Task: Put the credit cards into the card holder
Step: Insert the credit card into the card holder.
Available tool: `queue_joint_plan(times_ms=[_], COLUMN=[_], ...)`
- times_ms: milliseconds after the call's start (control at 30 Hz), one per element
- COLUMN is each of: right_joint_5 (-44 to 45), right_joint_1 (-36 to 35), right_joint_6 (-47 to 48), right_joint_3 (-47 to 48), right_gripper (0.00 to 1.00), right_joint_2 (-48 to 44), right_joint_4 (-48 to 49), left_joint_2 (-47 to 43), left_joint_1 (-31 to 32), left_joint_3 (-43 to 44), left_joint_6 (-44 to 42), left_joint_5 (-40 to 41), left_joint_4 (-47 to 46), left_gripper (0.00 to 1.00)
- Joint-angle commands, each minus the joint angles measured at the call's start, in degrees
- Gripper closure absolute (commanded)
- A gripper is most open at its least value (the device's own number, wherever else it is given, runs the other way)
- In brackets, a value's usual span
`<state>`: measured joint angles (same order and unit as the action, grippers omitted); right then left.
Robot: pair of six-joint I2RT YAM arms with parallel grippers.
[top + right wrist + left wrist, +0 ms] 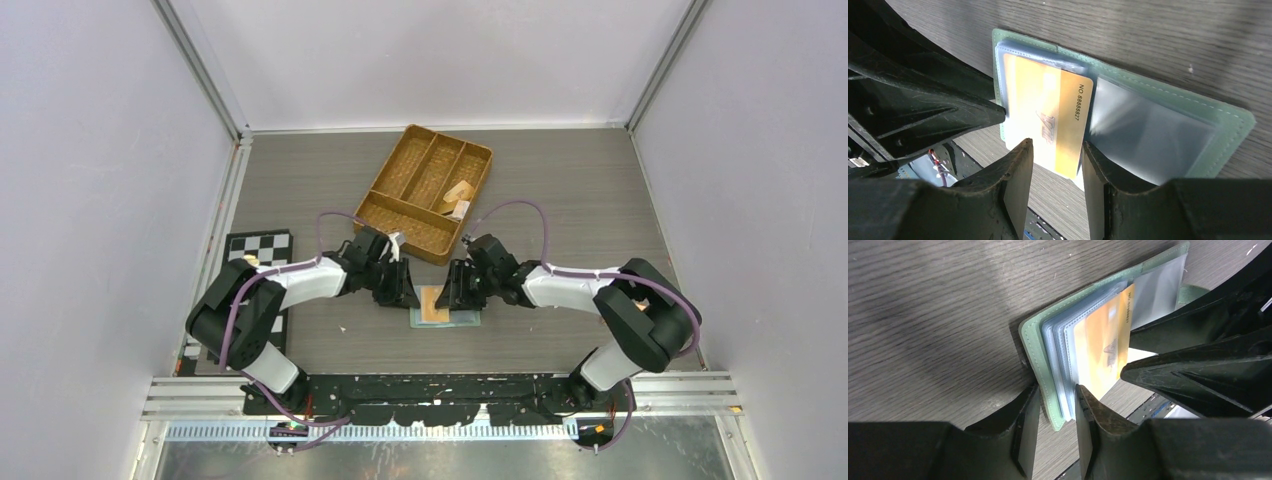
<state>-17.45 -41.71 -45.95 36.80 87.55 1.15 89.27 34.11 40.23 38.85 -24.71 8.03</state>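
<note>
The sage-green card holder [466,322] [1040,355] [1233,117] lies open and flat on the table between both grippers, its clear pockets fanned out. A gold credit card [435,305] [1103,345] [1048,115] sits partly inside a clear pocket, one end sticking out. My left gripper [403,291] [1057,387] is open at the holder's left edge; the cover's corner and the pocket stack show in its narrow gap. My right gripper [455,290] [1057,142] is open over the card's free corner, with bare table visible between its fingers. No other cards show.
A woven brown divided tray [372,205] stands just behind the grippers with small tan items [458,195] in one compartment. A black-and-white checkered board [258,250] lies at the left by the left arm. The two grippers' fingers nearly meet over the holder.
</note>
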Motion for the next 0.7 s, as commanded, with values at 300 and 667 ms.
queue_joint_plan(times_ms=[300,667], right_joint_5=[-0.09,-1.74], right_joint_1=[-2.12,-2.7], right_joint_6=[-1.15,-2.72], right_joint_3=[4.43,4.88], right_gripper=[0.55,0.56], right_joint_2=[2.33,2.74], right_joint_4=[2.2,5.09], left_joint_2=[0.15,-0.22], left_joint_1=[0.17,0.11], left_joint_3=[-3.06,-4.08], left_joint_6=[3.31,4.34], left_joint_5=[-3.56,-4.88], left_joint_4=[-7.2,-10.14], left_gripper=[0.68,0.68])
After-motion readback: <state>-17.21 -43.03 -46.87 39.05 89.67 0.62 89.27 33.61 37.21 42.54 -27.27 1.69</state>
